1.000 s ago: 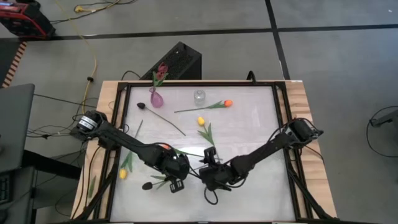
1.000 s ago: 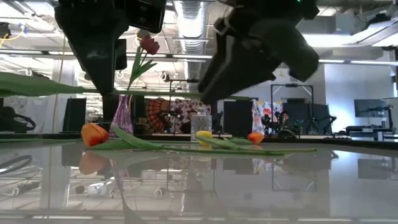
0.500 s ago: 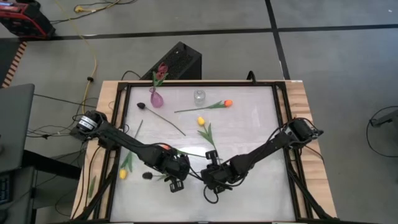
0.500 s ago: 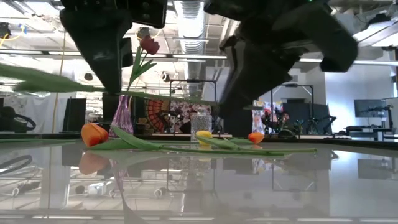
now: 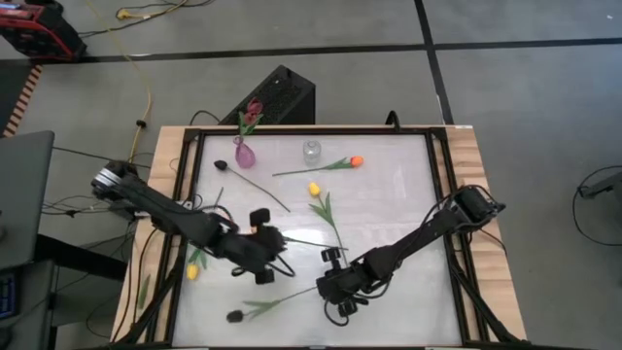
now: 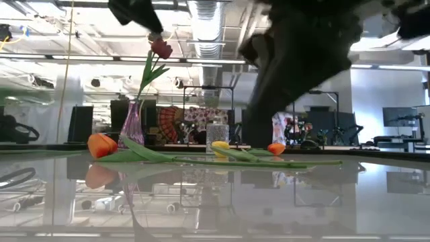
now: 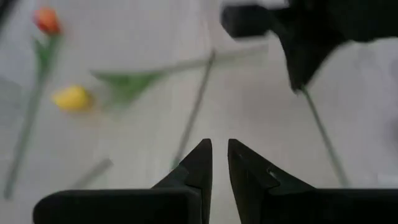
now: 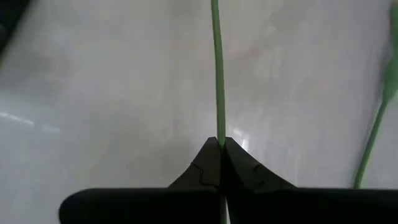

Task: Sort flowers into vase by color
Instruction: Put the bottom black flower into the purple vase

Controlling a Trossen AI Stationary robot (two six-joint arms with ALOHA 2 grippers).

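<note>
Near the table's front edge, the right gripper [image 5: 335,289] pinches the thin stem of a dark-headed flower [image 5: 260,305]; the left gripper [image 7: 219,163], just beside, stands slightly parted and empty. The long overhang may swing or slip the stem.

black box [image 5: 280,95] beyond table's far edge | yellow cable [image 5: 148,89] on floor | red case [image 5: 37,31] in corner

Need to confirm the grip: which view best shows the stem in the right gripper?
The right wrist view: the right gripper is shut on the green stem. The high view shows that dark-headed flower whole but small; the low view hides the grip.
</note>
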